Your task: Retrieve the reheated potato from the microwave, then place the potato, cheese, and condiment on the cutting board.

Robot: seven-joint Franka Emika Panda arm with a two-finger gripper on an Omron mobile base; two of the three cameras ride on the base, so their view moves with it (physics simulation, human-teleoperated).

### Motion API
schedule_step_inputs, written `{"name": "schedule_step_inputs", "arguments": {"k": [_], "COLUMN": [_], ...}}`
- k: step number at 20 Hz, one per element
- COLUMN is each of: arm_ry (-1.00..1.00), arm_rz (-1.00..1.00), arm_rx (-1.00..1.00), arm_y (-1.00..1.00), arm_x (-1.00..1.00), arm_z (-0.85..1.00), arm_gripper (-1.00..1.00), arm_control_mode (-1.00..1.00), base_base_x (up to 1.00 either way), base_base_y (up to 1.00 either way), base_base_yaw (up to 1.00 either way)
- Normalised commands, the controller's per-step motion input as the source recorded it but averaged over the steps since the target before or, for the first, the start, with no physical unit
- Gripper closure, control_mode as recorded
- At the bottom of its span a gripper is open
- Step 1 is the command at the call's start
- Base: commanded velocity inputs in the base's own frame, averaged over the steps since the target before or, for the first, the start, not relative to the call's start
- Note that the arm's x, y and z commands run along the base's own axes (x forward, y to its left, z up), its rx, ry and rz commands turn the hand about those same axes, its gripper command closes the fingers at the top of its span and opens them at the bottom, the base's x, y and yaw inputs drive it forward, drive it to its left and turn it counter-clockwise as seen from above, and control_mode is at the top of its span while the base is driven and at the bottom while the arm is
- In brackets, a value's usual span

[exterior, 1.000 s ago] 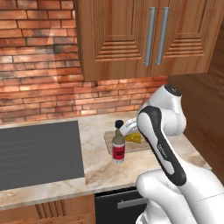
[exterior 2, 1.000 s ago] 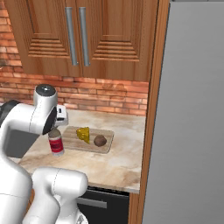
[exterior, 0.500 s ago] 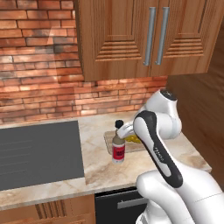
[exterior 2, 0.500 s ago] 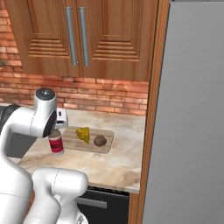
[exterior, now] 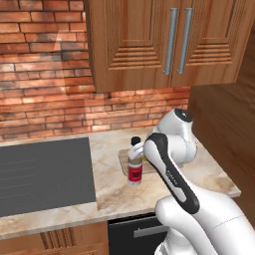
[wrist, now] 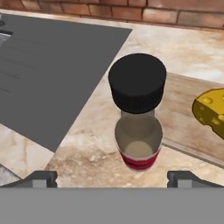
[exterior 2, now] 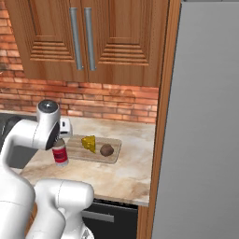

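Observation:
The condiment bottle [wrist: 138, 146], with black cap and red label, stands upright on the marble counter just off the left edge of the cutting board [wrist: 186, 116]. My gripper [wrist: 113, 177] hangs open above it, its fingertips [wrist: 42, 178] spread wide to either side of the bottle and apart from it. On the cutting board [exterior 2: 96, 153] lie the yellow cheese wedge [exterior 2: 88, 143] and the brown potato [exterior 2: 107, 150]. The condiment [exterior 2: 59, 153] sits left of the board, below the gripper [exterior 2: 65, 126]. From the left, the condiment [exterior: 134, 170] shows in front of the cutting board [exterior: 124, 159].
The dark grey cooktop [exterior: 45, 174] lies flat left of the bottle. A brick wall [exterior: 45, 89] and wooden cabinets [exterior: 164, 40] stand behind the counter. A tall grey panel [exterior 2: 205, 130] closes off the right side. The counter's front edge [exterior 2: 107, 193] is near.
The arm has shifted slightly, bringing the hand a little lower over the bottle. Bottle, cheese and potato have not moved.

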Motion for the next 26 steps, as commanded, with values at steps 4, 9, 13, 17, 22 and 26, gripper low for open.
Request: {"name": "schedule_step_inputs", "arguments": {"k": [4,9,13,17,22,26], "arm_ry": [-0.01,0.0,0.0,0.0,0.0,0.0], "arm_rz": [-0.06,-0.07,-0.06,-0.04,-0.03,-0.02], "arm_rx": [0.0,0.0,0.0,0.0,0.0,0.0], "arm_y": [0.0,0.0,0.0,0.01,0.0,0.01], "arm_x": [0.2,0.21,0.24,0.26,0.22,0.16], "arm_z": [-0.16,-0.08,-0.01,-0.01,-0.03,-0.09], "arm_gripper": [-1.0,-1.0,-1.0,-1.0,-1.0,-1.0], "arm_control_mode": [-1.0,-1.0,-1.0,-1.0,-1.0,-1.0], "base_base_x": [0.0,0.0,0.0,0.0,0.0,0.0], "base_base_y": [0.0,0.0,0.0,0.0,0.0,0.0], "base_base_yaw": [0.0,0.0,0.0,0.0,0.0,0.0]}}
